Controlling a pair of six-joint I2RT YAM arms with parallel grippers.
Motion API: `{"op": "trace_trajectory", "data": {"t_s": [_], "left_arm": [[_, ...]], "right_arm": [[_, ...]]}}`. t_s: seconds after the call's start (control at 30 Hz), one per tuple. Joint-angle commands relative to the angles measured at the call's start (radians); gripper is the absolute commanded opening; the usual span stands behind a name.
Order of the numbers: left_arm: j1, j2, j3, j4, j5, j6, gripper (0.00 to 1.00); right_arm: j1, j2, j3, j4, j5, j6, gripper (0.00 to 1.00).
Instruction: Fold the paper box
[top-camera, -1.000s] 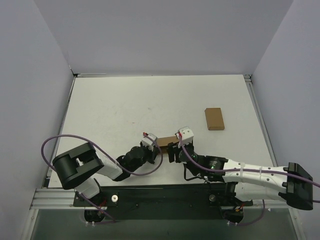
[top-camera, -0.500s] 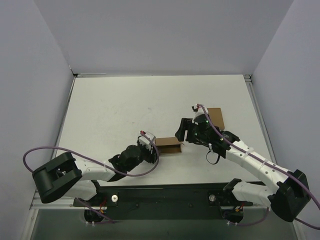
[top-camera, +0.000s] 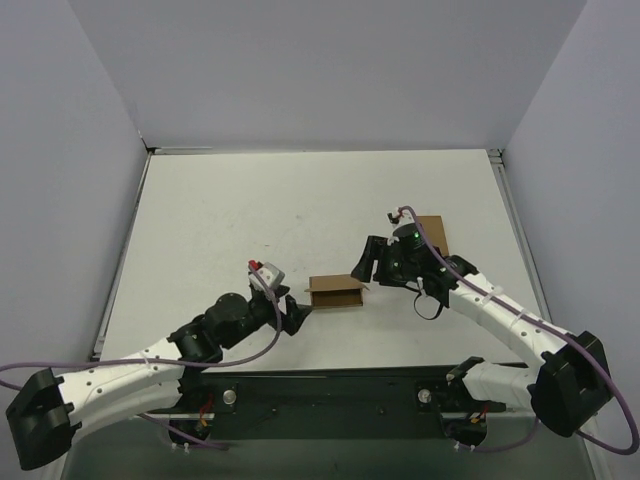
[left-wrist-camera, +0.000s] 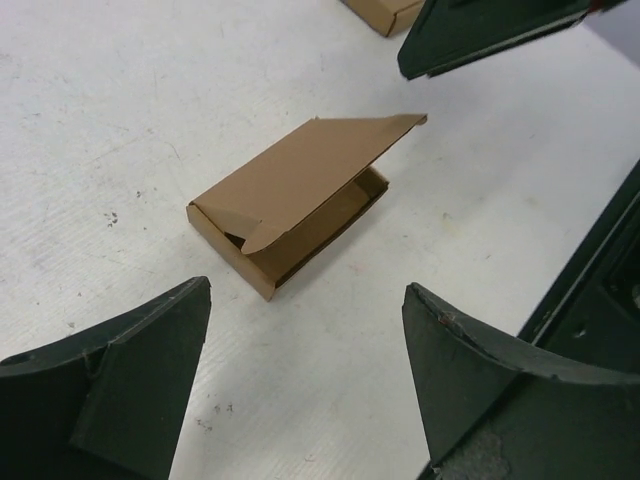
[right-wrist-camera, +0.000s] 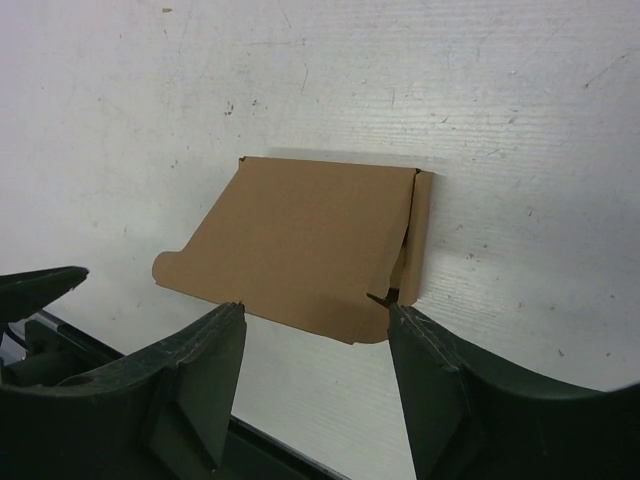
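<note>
Two pairs: both spread wide, both empty.
Left fingers (left-wrist-camera: 130, 380): raised, near the box's front corner, not touching.
Right fingers (right-wrist-camera: 200, 385): close by the lid's free edge.
Paper box (top-camera: 335, 293): mid-worktop (top-camera: 220, 220), between the arms, lid ajar, untucked.
Handling: probably light, thin, easily creased, quick to slide.
Hold: pinch the lid's free edge, brace a base wall.

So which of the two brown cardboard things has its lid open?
The nearer one, the paper box: its lid stands ajar. The other cardboard piece, farther back, lies flat.
</note>
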Motion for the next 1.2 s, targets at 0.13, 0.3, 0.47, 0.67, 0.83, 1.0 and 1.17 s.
{"op": "trace_trajectory", "data": {"t_s": [0.13,0.3,0.47,0.67,0.83,1.0,1.17], "left_arm": [[0.283,0.018,0.263,-0.37,0.254,-0.324,0.89],[0.386,0.213,0.27,-0.205,0.417,-0.456,0.86],[0.401,0.365,0.287,-0.113,0.452,-0.476,0.82],[0.41,0.471,0.279,-0.016,0.474,-0.486,0.81],[0.415,0.526,0.267,0.036,0.483,-0.489,0.8],[0.415,0.577,0.253,0.051,0.492,-0.475,0.72],[0.415,0.636,0.242,0.054,0.501,-0.457,0.68]], "right_arm": [[-0.03,0.034,0.004,0.016,-0.077,0.038,0.57],[-0.027,0.065,-0.016,0.039,-0.094,0.057,0.55],[-0.024,0.076,-0.044,0.063,-0.08,0.063,0.54],[-0.025,0.109,-0.054,0.085,-0.068,0.051,0.52],[-0.027,0.131,-0.062,0.091,-0.06,0.04,0.51],[-0.025,0.155,-0.068,0.097,-0.057,0.037,0.49],[-0.024,0.172,-0.08,0.097,-0.047,0.031,0.44]]}}
